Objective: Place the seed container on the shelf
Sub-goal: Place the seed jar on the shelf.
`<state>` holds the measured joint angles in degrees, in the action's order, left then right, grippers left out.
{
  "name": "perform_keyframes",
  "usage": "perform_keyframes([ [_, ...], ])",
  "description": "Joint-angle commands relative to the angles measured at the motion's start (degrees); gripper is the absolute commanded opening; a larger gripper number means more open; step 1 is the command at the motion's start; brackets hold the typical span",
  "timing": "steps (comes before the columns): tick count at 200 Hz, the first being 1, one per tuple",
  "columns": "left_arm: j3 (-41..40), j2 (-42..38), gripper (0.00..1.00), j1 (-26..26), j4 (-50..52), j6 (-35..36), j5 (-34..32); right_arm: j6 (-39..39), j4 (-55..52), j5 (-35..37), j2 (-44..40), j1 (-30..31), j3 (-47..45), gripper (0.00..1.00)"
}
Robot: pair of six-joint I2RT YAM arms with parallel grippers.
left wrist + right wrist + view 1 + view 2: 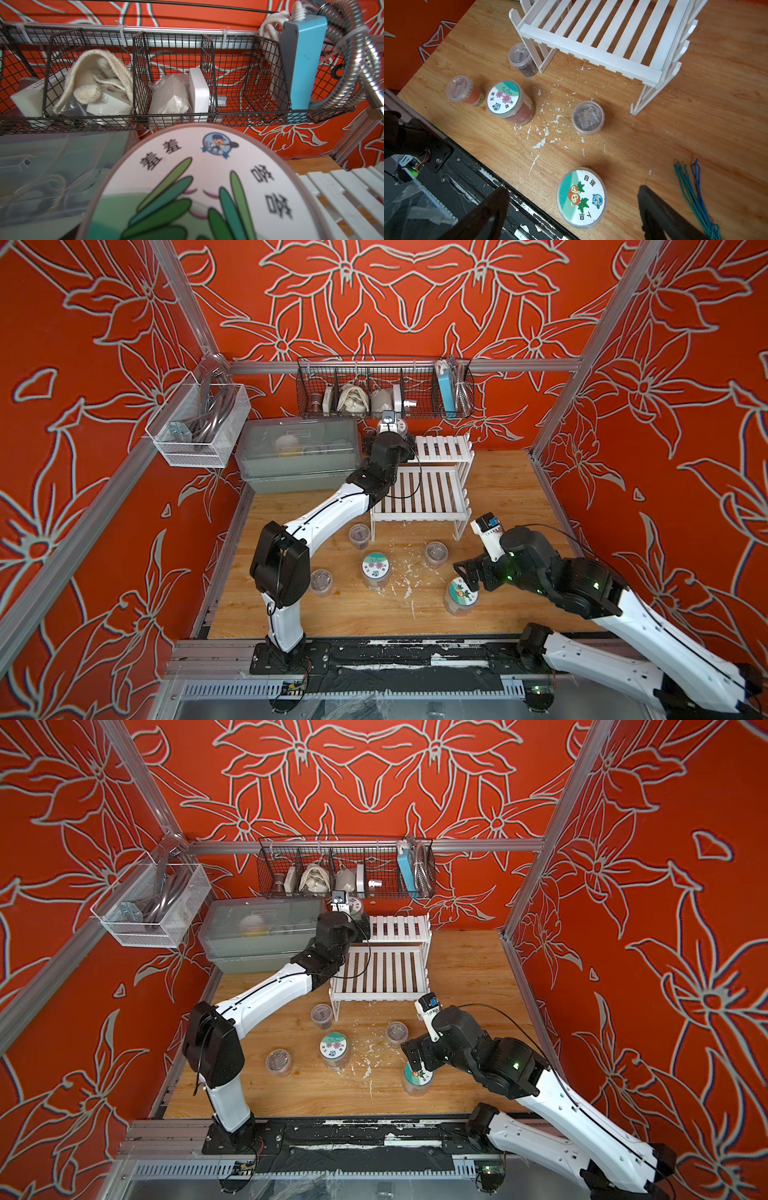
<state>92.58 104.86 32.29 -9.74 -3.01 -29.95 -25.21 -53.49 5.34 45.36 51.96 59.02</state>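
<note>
left arm (328, 511): white shell links, black joint housings | right arm (648, 628): same white and black, green light (597, 584) glowing | cable (420, 481): thin black, looped | wrist camera mount (486, 530): white, blue-topped

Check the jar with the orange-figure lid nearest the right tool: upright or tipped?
Upright. The jar stands on its base on the table, round printed lid facing up.

shelf (419, 514) lower tier bare, wire basket (419, 385) overhanging upper tier, grey bin (299, 456) alongside
</note>
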Motion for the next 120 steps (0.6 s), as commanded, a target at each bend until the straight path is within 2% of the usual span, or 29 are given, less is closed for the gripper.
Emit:
perform_keyframes([
  [1,1.5,-1.3,0.97,-0.5,-1.0,0.6,-1.4,-0.5,0.5,-0.9,-0.3,-0.5,-0.1,1.00],
  [120,4.1,-4.3,0.99,-0.4,3.4,0.6,1.2,-1.2,0.8,-1.6,-0.3,-0.6,-0.6,1.00],
])
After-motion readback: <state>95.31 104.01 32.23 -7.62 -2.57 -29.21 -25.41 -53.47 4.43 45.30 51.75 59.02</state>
